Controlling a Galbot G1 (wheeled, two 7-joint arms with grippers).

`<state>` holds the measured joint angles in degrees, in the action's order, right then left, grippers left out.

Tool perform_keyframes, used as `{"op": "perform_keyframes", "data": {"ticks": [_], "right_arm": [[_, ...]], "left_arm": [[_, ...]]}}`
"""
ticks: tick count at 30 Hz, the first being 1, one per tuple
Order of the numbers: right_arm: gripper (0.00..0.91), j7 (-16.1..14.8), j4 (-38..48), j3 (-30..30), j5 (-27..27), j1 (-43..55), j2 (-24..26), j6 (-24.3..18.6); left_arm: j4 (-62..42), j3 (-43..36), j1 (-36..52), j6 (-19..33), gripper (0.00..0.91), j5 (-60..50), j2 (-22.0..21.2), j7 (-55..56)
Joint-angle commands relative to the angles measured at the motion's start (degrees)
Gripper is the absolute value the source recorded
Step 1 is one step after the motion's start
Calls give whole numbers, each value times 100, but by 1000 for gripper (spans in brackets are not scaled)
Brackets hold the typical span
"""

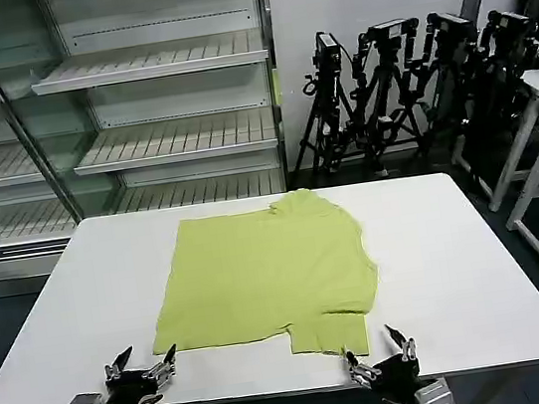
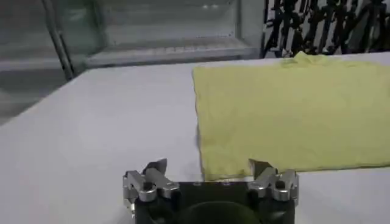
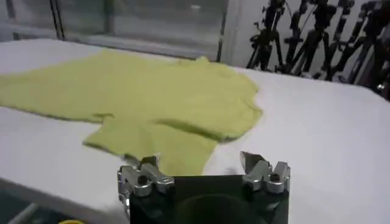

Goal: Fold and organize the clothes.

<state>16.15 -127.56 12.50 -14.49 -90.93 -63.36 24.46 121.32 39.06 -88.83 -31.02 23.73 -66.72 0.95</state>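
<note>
Lying partly folded on the white surface (image 1: 459, 266), the lime T-shirt (image 1: 264, 273) has one sleeve sticking out toward the near edge. The left gripper (image 1: 140, 366), jaws spread and empty, hovers at the near edge just beside the shirt's near left corner. The right gripper (image 1: 381, 350), likewise spread and empty, sits just before that sleeve.

Even, bright light is falling from overhead, perhaps from ceiling lamps; the white worktop (image 1: 459, 266) is glowing without glare. Shadows are lying faint under the shirt (image 1: 269, 272) edges. Wrist views are looking soft, backgrounds blurring.
</note>
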Motion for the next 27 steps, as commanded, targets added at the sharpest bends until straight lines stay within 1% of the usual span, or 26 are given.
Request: {"op": "perform_keyframes", "data": {"ticks": [1, 7, 8, 9, 10, 11, 16, 27], "right_arm": [[907, 45, 14, -40, -32, -86, 2, 136], [907, 81, 23, -99, -108, -13, -40, 129], [655, 86, 32, -108, -111, 1, -46, 131], [343, 86, 59, -123, -112, 20, -51, 138], [60, 88, 70, -129, -119, 28, -57, 146], [0, 89, 82, -129, -122, 38, -63, 150], [0, 52, 42, -105, -310, 54, -75, 172], [0, 42, -14, -111, -346, 47, -63, 143]], "left_arm": [[-117, -26, 94, -198, 907, 304, -1, 179], [-156, 28, 169, -198, 907, 448, 1, 260], [-161, 27, 174, -198, 333, 439, 3, 261], [-209, 29, 172, -200, 121, 406, 6, 260], [-231, 25, 166, -201, 10, 368, 10, 258], [-243, 25, 155, -200, 10, 328, 8, 244], [-184, -13, 112, -198, 10, 249, -12, 141], [-132, -60, 131, -186, 10, 218, -48, 49]]}}
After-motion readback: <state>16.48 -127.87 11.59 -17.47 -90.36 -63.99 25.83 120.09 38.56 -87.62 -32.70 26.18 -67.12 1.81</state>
